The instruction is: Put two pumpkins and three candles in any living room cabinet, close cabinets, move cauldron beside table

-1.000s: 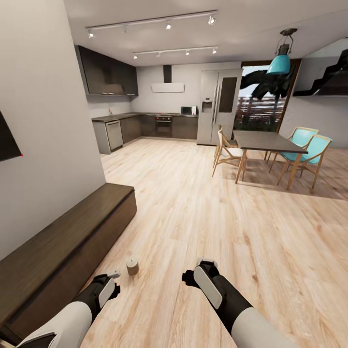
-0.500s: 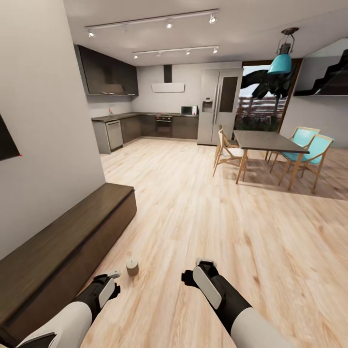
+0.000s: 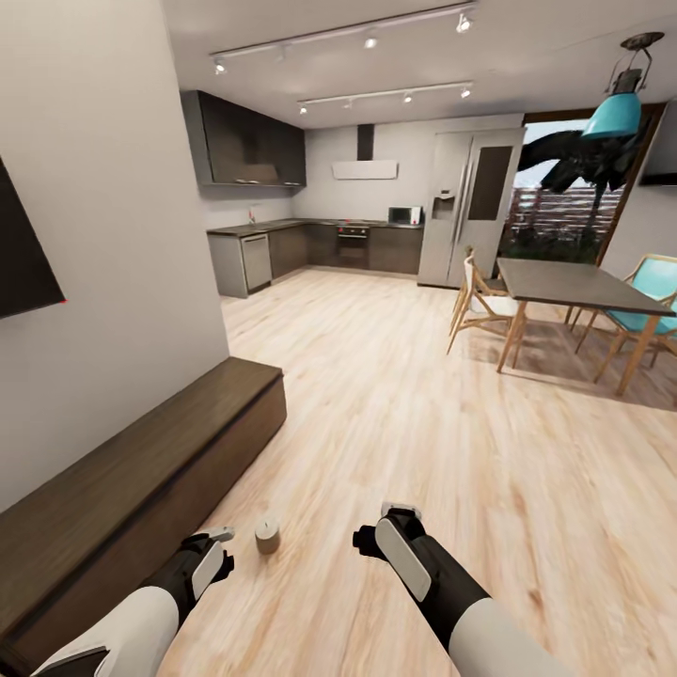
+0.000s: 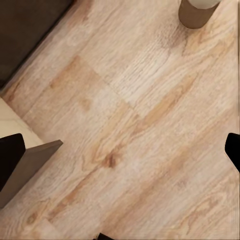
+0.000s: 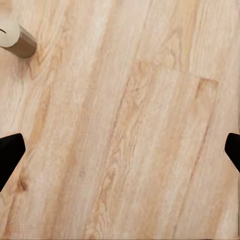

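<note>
One candle on the floor, both grippers empty

One candle (image 3: 267,533) stands upright on the wood floor (image 3: 451,451), just ahead of the left gripper (image 3: 221,536) and slightly to its right, not touching it. It lies to the left of the right gripper (image 3: 381,527), apart from it. In the left wrist view the candle (image 4: 197,11) sits beyond the spread fingertips (image 4: 11,162), with bare boards between them. In the right wrist view the candle (image 5: 16,40) is off to one side of the spread fingertips (image 5: 9,152). Both grippers hold nothing. The long dark cabinet (image 3: 141,470) runs along the left wall, near the candle, its fronts flush. Far off stand a dining table (image 3: 578,287) and kitchen units (image 3: 310,246).
</note>
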`<state>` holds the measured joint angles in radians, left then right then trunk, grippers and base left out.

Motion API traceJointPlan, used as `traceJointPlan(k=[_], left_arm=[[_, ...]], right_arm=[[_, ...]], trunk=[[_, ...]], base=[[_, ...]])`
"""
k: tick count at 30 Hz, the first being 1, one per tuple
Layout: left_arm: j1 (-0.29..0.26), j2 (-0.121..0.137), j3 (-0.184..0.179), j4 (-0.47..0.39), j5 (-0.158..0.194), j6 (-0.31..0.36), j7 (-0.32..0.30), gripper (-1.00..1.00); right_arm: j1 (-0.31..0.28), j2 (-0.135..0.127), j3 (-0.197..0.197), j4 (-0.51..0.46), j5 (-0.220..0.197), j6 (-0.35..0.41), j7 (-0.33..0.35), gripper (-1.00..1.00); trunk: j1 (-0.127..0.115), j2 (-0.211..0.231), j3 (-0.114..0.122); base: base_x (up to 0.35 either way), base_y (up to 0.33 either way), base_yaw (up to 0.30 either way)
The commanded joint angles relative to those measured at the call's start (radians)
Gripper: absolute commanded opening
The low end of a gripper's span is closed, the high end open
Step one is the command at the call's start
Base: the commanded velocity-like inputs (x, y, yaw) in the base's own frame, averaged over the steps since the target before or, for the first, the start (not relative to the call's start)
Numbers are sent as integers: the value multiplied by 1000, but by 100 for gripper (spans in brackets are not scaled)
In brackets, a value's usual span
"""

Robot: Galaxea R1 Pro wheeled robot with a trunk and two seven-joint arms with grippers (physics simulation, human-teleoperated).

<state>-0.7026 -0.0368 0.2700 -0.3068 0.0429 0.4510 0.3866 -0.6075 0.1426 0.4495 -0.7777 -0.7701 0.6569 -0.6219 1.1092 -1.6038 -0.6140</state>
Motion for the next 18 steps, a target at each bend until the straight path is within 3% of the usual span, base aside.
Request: traceJointPlan(k=[1, 18], left_arm=[[0, 0, 0, 0, 0, 0, 0, 100], [0, 0, 0, 0, 0, -1, 0, 100]], right_arm=[[0, -1, 0, 0, 0, 0, 0, 100], [0, 2, 0, 0, 0, 1, 1, 100]], trunk=[[0, 0, 0], [0, 0, 0]], base=[[260, -247, 77], [258, -221, 8]])
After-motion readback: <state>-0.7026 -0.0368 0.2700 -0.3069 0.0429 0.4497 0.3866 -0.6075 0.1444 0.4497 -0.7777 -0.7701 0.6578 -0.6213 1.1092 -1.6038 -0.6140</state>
